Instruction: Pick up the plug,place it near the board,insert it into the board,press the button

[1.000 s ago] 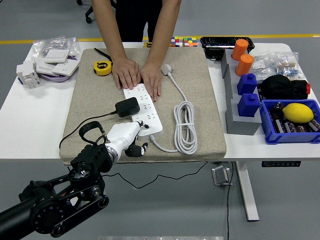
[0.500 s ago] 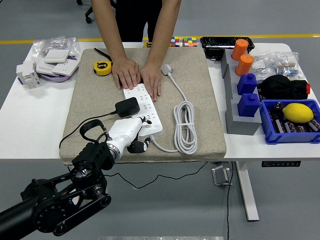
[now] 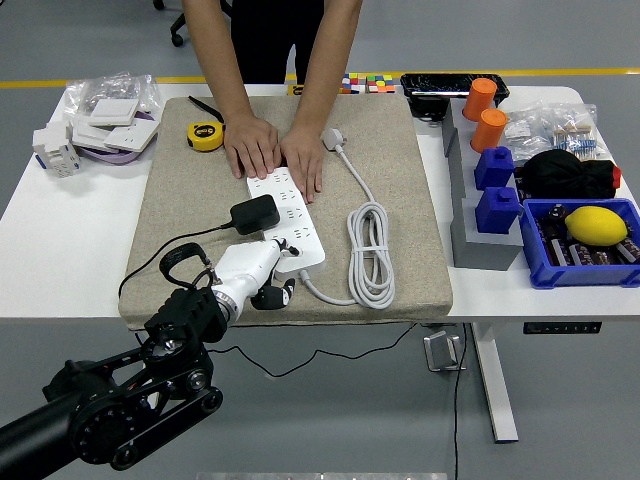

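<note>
Left hand (image 3: 262, 280) at near end of board (image 3: 288, 220), fingers curled, touching board's near edge (whether pressing button, cannot tell). Plug (image 3: 255, 214) sits in board, black cable trailing left over mat (image 3: 400, 190). Person's hands (image 3: 275, 150) press flat on board's far end. White cord (image 3: 370, 255) coiled just right of board.
</note>
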Available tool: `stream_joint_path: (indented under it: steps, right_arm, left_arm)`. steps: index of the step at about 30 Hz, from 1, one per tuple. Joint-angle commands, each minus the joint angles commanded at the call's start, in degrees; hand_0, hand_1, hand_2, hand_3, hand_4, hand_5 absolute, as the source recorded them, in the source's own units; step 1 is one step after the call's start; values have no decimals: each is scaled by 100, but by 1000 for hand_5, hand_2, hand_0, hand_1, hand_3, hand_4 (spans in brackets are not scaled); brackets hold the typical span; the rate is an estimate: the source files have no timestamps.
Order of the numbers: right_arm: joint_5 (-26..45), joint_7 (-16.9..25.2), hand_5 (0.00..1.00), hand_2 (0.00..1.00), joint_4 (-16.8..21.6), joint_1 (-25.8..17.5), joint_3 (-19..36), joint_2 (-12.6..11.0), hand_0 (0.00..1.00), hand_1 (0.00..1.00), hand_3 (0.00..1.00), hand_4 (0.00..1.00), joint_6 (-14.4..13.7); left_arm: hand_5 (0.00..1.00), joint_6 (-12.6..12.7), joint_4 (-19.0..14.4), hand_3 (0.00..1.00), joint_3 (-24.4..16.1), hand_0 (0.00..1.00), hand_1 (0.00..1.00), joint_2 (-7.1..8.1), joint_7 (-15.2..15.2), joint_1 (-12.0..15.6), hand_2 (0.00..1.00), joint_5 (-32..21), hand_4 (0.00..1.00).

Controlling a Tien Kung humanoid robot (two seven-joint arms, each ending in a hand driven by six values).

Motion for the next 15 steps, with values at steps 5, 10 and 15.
stream_joint_path:
  steps: [5, 10, 15]
  right_arm:
    - [-2, 3, 998, 871, 0, 3, -8, 1, 998, 927, 904, 998, 4]
    - [-4, 2, 998, 871, 0, 4, -9, -3, 998, 927, 904, 998, 4]
    - [-8, -1, 998, 871, 0, 0, -13, -10, 998, 927, 903, 998, 3]
  left_arm:
    - [168, 6, 29, 766, 11, 153, 37, -15, -1, -14, 149, 4, 527]
    - [168, -2, 79, 765, 51, 153, 36, -30, -1, -32, 149, -17, 524]
    - [168, -7, 137, 765, 62, 153, 36, -39, -8, -37, 149, -28, 520]
